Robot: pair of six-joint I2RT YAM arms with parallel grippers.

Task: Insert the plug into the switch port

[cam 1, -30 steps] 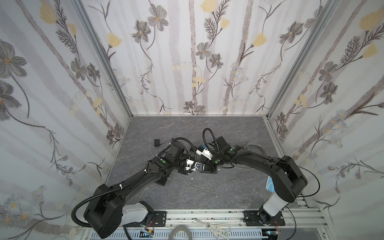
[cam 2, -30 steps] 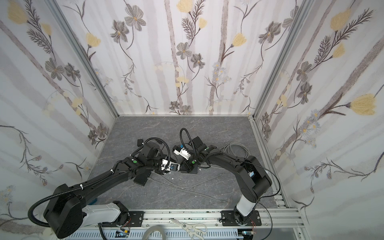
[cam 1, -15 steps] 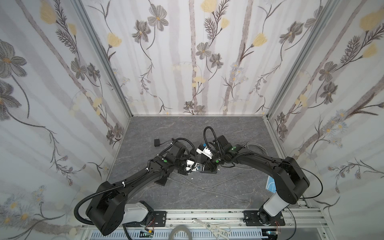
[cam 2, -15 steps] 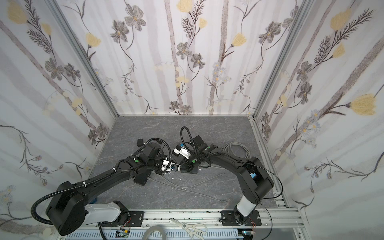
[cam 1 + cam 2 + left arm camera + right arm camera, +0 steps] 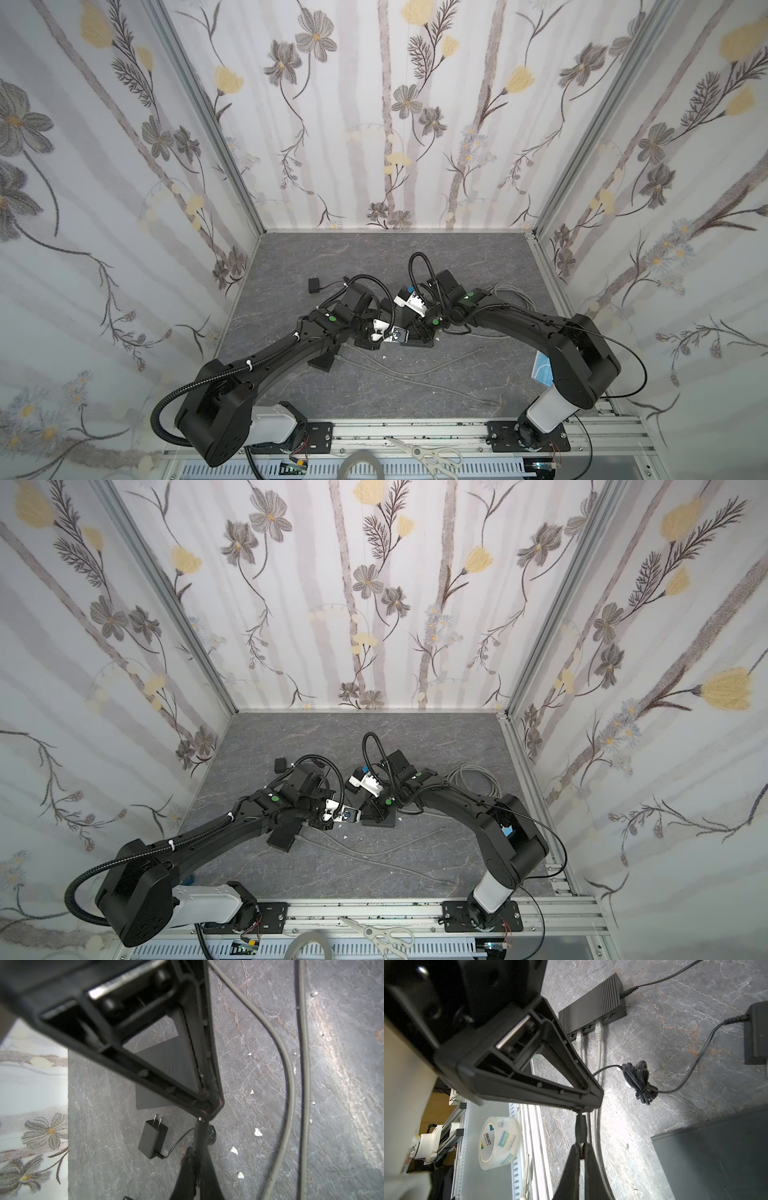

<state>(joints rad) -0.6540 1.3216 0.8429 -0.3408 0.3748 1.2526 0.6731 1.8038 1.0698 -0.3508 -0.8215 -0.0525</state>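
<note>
The left tool (image 5: 200,1132) is coming fully shut from half-open, on nothing visible, the right tool (image 5: 581,1128) is staying shut, and the pale grey plug (image 5: 579,1040) is sitting in a port of the black ribbed switch box (image 5: 593,1007), so insertion is looking done.

Soft, even light in both top views, edges stretched at 3 and 9 o'clock; wrist views blur close up, surface (image 5: 336,1047) glares.
</note>
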